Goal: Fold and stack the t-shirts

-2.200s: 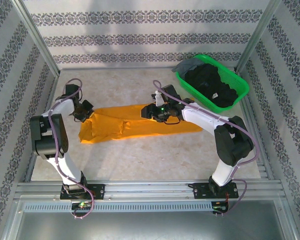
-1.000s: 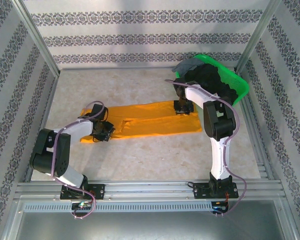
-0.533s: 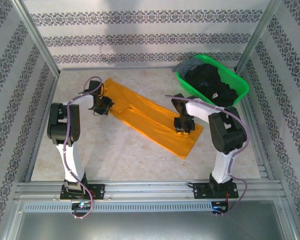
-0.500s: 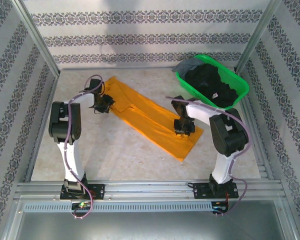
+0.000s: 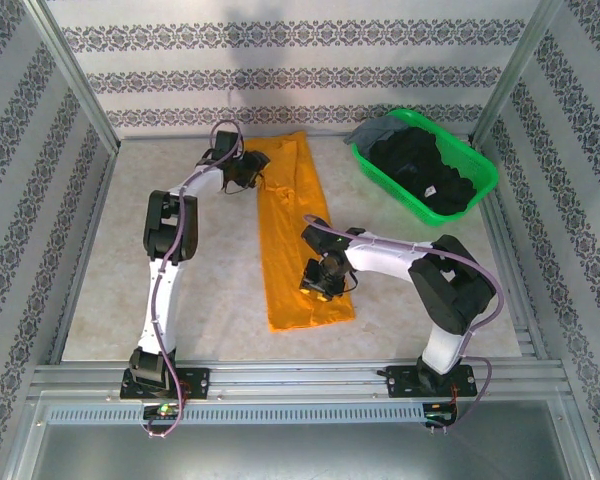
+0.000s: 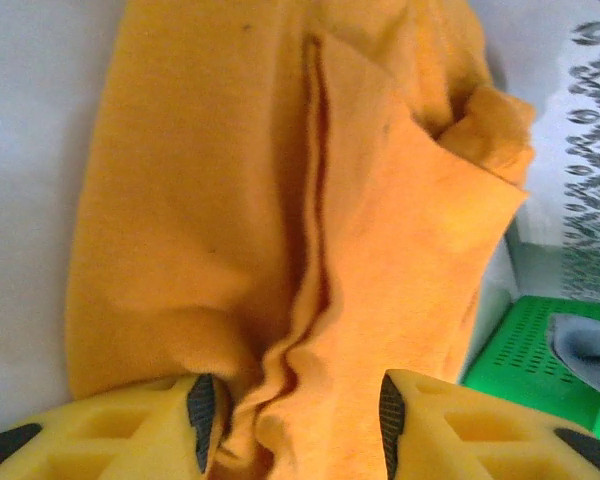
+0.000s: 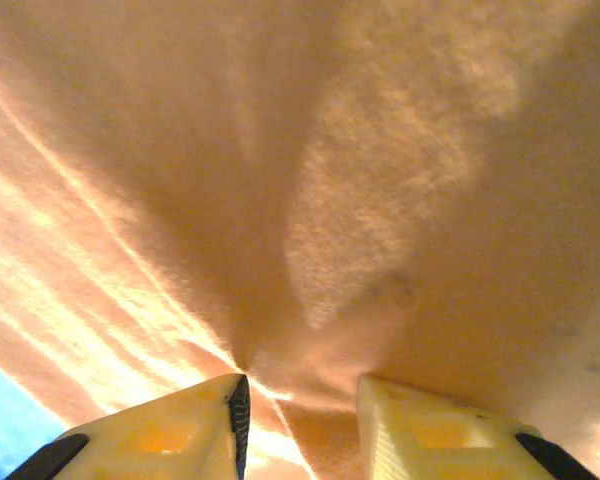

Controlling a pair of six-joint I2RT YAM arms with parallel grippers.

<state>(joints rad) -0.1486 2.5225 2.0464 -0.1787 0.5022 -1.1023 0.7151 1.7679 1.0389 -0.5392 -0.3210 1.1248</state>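
patterned walls [image 5: 300,75] close in a pale marble-look table [image 5: 180,300], where an orange shirt [image 5: 285,230] lies flat as a long narrow strip running from the far edge toward the arm bases. the left claw [image 5: 248,172] is at the strip's far left corner; seen from its wrist, the left claw [image 6: 295,415] is open over a ridge of the orange shirt [image 6: 230,200]. the right claw [image 5: 318,283] sits low on the strip's right edge near its near end, and from that wrist the right claw [image 7: 300,400] is open over a gathered fold of the orange shirt [image 7: 380,150]. well apart, in the far right corner, a green basket [image 5: 477,158] holds crumpled black shirts [image 5: 425,165], with a grey shirt [image 5: 375,130] draped over its far left rim.
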